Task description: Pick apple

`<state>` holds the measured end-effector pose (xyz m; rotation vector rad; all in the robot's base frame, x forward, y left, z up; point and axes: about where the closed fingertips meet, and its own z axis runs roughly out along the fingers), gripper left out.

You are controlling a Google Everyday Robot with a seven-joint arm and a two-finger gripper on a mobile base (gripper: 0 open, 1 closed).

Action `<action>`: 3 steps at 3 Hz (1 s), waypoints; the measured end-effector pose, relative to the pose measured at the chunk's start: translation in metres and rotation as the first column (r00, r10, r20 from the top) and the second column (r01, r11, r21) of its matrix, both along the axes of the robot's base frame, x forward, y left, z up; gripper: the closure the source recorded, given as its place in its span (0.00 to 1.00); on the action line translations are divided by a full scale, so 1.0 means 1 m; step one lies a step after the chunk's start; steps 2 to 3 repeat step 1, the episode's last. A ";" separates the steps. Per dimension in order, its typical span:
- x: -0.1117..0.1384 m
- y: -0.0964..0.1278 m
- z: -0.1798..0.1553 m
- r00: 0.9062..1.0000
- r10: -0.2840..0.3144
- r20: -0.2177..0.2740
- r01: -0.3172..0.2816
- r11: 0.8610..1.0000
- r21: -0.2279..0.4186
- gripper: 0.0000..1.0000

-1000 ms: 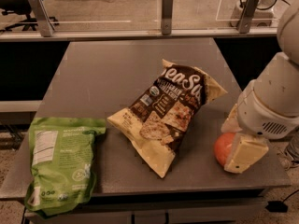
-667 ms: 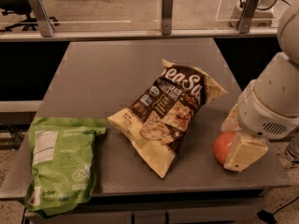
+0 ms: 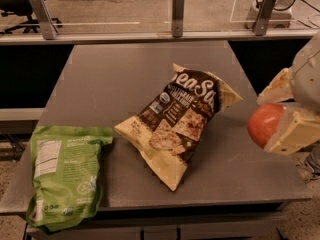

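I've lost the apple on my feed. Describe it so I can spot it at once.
Start at the grey table and go to its right edge, past the brown bag. There the gripper is shut on the apple, between two pale fingers. It is the only small, round, red-orange thing; the brown bag and the green bag are flat and far bigger.

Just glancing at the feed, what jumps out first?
The red-orange apple clamped in the gripper at the far right, apparently held above the table. Mid-table lies a brown-and-cream snack bag; a green bag lies at the front left corner.
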<state>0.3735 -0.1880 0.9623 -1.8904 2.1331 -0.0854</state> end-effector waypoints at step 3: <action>0.002 0.003 0.010 1.000 0.002 0.027 -0.002 1.000 0.005 1.00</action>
